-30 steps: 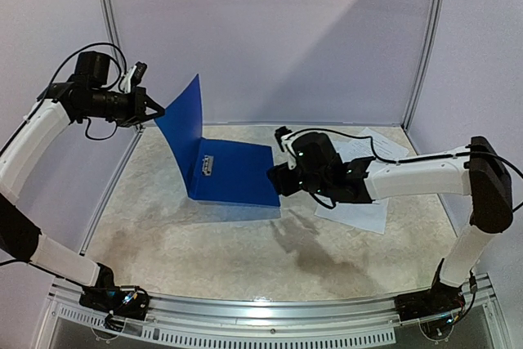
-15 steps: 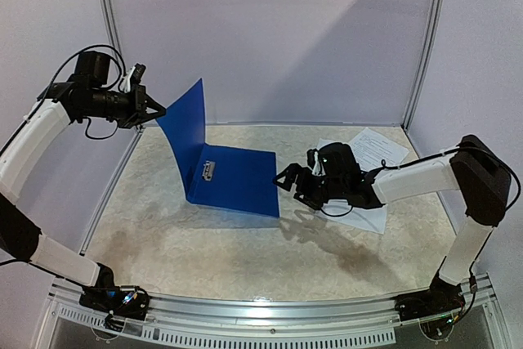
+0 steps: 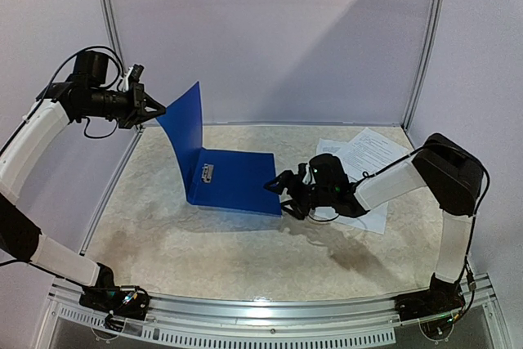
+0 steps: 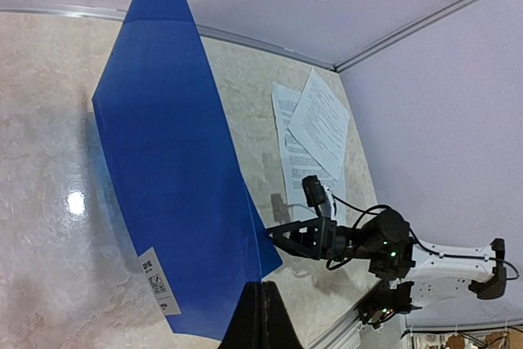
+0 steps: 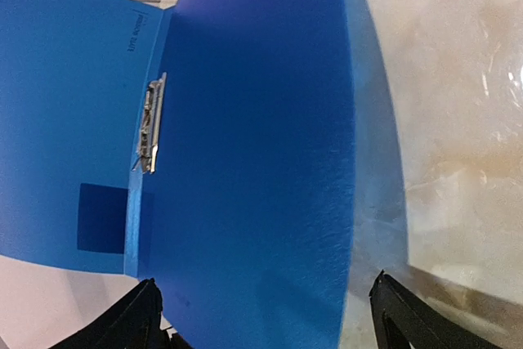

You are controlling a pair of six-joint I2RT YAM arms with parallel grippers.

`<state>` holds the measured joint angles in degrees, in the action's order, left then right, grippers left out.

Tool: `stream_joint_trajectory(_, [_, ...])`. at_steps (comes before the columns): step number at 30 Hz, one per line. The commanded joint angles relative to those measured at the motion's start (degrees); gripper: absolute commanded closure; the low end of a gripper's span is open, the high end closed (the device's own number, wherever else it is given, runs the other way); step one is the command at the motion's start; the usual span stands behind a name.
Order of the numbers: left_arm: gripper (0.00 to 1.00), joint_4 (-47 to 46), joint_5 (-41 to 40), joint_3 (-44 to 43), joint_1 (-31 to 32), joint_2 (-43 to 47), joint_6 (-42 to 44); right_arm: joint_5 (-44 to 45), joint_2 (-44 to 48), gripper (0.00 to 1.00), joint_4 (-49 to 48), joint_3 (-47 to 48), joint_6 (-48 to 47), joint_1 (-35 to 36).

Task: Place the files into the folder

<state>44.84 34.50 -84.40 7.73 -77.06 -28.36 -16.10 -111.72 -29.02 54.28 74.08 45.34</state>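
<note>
Over the marbled beige table [image 3: 204, 243] is the blue folder [image 3: 241, 179], whose lower panel is held up off it with the cover raised. To its right lie the white files [image 3: 372, 151], seemingly two or three overlapping sheets.

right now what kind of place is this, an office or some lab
Most likely a robot test cell, not an office: plain white walls on metal posts box in a marbled tabletop, and two robot arms are bolted to a rail at its near edge.
</note>
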Motion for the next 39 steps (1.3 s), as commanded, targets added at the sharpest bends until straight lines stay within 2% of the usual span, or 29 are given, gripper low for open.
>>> stream_joint_trajectory(1, [1.00,-1.7,1.4,-0.4,-0.9,1.3,-0.2,-2.2,-5.7,0.11,-5.9,0.6,4.6,-0.2])
stream_joint_trajectory(4, [1.00,-1.6,1.3,-0.2,-1.0,1.3,0.0,-3.3,-7.2,0.14,-8.4,1.4,5.8,-0.2])
stream_joint_trajectory(6, [1.00,-1.8,0.9,0.3,-1.1,1.4,0.1,-3.9,-7.9,0.22,-10.4,2.1,6.4,-0.2])
stream_joint_trajectory(7, [1.00,-1.8,0.8,0.6,-1.2,1.4,0.2,-4.2,-8.0,0.30,-11.0,2.4,6.4,-0.2])
stream_joint_trajectory(9, [1.00,-1.8,0.7,1.4,-1.7,1.5,0.3,-4.5,-7.9,0.52,-11.8,2.7,6.0,-0.2])
stream_joint_trajectory(11, [1.00,-1.9,0.8,2.1,-2.6,1.7,0.3,-5.1,-7.9,0.67,-13.7,2.6,6.3,-0.2])
stream_joint_trajectory(12, [1.00,-2.0,0.8,2.4,-3.1,1.8,0.2,-5.3,-8.0,0.71,-15.1,2.5,6.7,-0.3])
stream_joint_trajectory(15, [1.00,-2.4,1.1,3.2,-4.6,2.1,0.4,-6.3,-9.3,0.98,-22.0,2.2,9.3,-0.5])
stream_joint_trajectory(18, [1.00,-1.7,0.8,4.1,-6.5,2.6,1.9,-6.6,-9.8,1.00,-22.4,2.1,10.1,-0.5])
stream_joint_trajectory(22, [0.99,1.2,-0.1,5.0,-10.9,2.9,6.4,-3.0,-5.7,1.00,-15.3,-0.3,5.2,-0.6])
stream_joint_trajectory(23, [0.88,2.8,-0.5,4.8,-12.1,2.4,8.6,-1.9,-4.0,1.00,-13.0,-1.0,3.8,-0.5])
stream_joint_trajectory(25, [0.60,6.6,-2.6,4.9,-13.6,1.9,13.4,0.0,-0.4,1.00,-7.4,-1.8,-1.0,-0.6])
stream_joint_trajectory(28, [0.32,10.0,-7.2,7.4,-14.8,2.5,19.7,1.0,3.2,1.00,-0.3,-2.5,-5.6,-0.6])
stream_joint_trajectory(30, [0.19,11.4,-11.1,9.1,-15.1,3.2,23.7,1.1,5.4,1.00,3.5,-2.7,-8.2,-0.6])
stream_joint_trajectory(34, [0.16,13.1,-14.2,9.7,-15.6,5.6,29.3,2.2,9.3,1.00,13.6,-2.0,-12.9,-0.6])
stream_joint_trajectory(36, [0.14,11.5,-15.7,8.8,-15.6,9.0,31.1,7.8,15.1,1.00,25.5,1.5,-19.0,0.9])
stream_joint_trajectory(39, [0.14,10.0,-15.7,7.7,-15.0,11.3,31.6,9.7,20.2,1.00,33.4,4.4,-24.8,1.9])
